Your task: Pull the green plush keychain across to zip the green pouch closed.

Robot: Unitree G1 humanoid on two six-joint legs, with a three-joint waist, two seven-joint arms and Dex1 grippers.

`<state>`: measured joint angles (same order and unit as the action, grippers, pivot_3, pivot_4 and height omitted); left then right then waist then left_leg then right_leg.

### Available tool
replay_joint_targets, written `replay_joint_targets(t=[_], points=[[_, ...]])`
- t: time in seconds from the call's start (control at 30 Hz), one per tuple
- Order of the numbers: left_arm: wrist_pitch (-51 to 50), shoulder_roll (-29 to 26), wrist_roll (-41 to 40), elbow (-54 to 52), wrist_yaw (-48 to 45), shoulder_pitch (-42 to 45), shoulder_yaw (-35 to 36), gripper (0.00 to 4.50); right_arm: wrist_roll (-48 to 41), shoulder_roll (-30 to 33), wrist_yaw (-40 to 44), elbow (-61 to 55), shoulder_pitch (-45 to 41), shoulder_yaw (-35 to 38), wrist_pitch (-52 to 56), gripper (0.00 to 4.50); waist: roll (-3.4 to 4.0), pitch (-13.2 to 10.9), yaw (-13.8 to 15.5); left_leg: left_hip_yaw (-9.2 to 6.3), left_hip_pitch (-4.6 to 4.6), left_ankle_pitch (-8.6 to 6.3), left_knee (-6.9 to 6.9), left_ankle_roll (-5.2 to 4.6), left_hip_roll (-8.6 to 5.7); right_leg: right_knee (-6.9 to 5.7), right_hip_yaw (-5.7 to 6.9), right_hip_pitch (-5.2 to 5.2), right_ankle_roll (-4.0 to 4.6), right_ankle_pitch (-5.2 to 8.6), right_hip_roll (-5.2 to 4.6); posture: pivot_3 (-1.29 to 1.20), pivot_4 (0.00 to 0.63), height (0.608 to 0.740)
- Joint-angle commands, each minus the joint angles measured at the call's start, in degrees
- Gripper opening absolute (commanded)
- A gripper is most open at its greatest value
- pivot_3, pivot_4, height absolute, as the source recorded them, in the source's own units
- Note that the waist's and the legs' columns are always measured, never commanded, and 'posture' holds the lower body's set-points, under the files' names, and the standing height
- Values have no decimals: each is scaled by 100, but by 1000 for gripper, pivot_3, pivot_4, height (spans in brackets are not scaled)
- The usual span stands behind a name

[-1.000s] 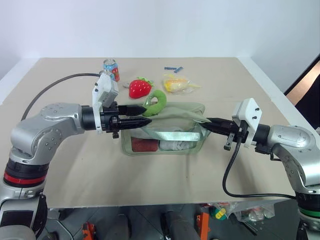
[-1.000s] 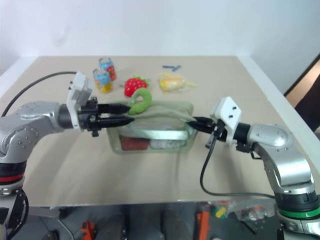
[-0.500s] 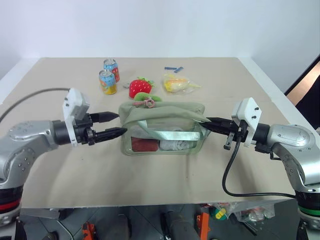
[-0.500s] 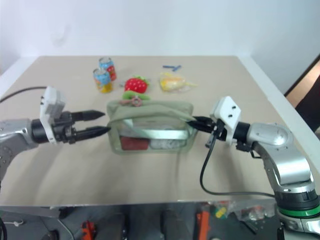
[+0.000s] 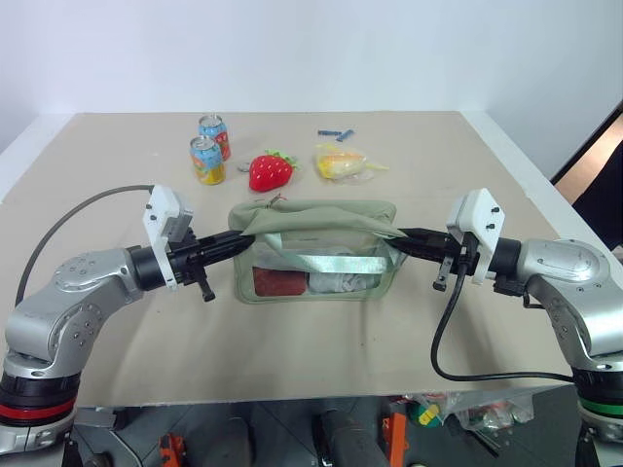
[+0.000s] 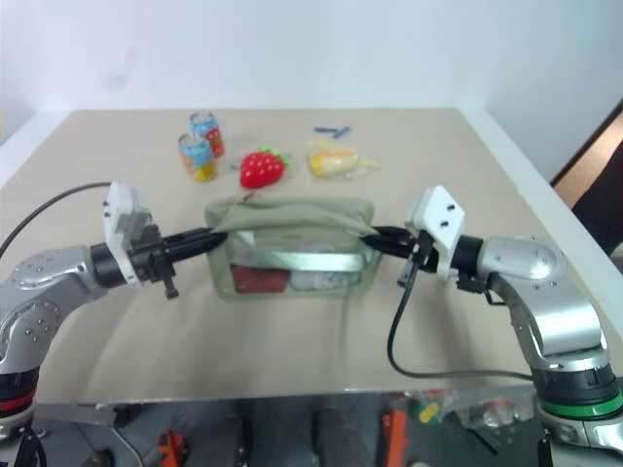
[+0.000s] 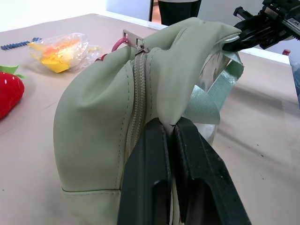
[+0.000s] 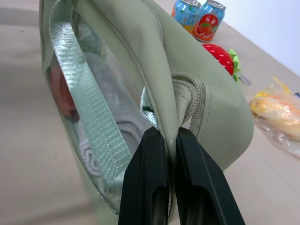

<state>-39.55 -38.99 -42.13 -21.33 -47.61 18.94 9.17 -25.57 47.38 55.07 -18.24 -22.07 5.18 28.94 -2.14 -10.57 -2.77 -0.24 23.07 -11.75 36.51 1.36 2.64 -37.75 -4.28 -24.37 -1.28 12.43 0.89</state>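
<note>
The green pouch [image 5: 321, 263] stands mid-table, stretched between both arms, with its zipper [image 7: 137, 93] running along the top. My left gripper [image 5: 237, 244] is shut on the fabric at the pouch's left end [image 7: 171, 124]. At the opposite end my right gripper [image 5: 402, 236] pinches the fabric beside the zipper's end [image 8: 169, 133]. The green plush keychain is hidden behind the pouch's top. Of its fixing, a metal tab [image 7: 132, 36] and a pink ring [image 7: 118, 44] show at the zipper's far end in the left wrist view.
Behind the pouch lie a red plush strawberry [image 5: 272, 171], a yellow packet [image 5: 343, 162] and a small blue item [image 5: 338, 133]. Two drink cans [image 5: 206, 159] stand at the back left. The table's front edge [image 5: 292, 399] runs close below the arms.
My left gripper dropped from the keychain, swung out to the left with its fingers open, then closed on the pouch's left end. The keychain fell behind the pouch top. The right arm stayed put.
</note>
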Motion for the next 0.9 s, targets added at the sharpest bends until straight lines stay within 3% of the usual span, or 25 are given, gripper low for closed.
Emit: replay_joint_targets(t=[0.03, 0.2, 0.3, 0.4, 0.53, 0.7, 0.9], points=[[104, -80, 68, -47, -116, -57, -57, 0, -367, 168, 213, -115, -15, 110, 406, 1430, 2, -1, 5, 0, 0, 0, 0, 0, -1, 0, 0, 0, 0, 0, -1, 0, 150, 740], [64, -64, 43, -70, -140, -31, -133, 0, -524, 801, 786, -49, -109, 261, 653, 3103, 3, -2, 9, 2, 3, 0, 1, 0, -5, 0, -1, -1, -1, 0, -6, 0, 150, 740], [21, -71, -1, -88, -162, -43, -138, 0, -784, 1228, 1073, 709, -972, 417, 1076, 4053, 6, -3, 1, 4, 3, 0, 1, 0, -7, 1, -2, -2, -1, 0, -8, 0, 150, 740], [-30, -79, -76, -134, -196, -65, -130, 0, -521, 1086, 1112, 1774, -2251, 159, 741, 4053, 16, -9, -9, 17, 0, 1, 6, -3, -9, 1, -8, -4, -5, -3, -11, 0, 150, 740], [-240, -52, -352, -344, -172, -110, -115, 0, 592, -407, 529, 3335, -3920, -739, -635, 4053, 5, -3, -99, 20, -17, 1, 3, -3, -3, 2, -10, 0, -3, -5, -6, 0, 150, 740], [-362, -54, -485, -553, -95, -161, -155, 0, 1240, -1626, 533, 4609, -4364, -1277, -1838, 4053, 2, -1, -114, 3, 9, 1, -6, -3, -2, 0, -7, -9, -23, -16, 1, 0, 150, 740], [-355, -54, -468, -604, 50, -176, -132, 0, 1324, -1895, 1638, 4882, -4237, -1654, -2229, 4053, 3, -2, 22, 0, 106, -11, -4, 4, -16, -19, -5, -101, 0, -23, -20, 0, 150, 740]])
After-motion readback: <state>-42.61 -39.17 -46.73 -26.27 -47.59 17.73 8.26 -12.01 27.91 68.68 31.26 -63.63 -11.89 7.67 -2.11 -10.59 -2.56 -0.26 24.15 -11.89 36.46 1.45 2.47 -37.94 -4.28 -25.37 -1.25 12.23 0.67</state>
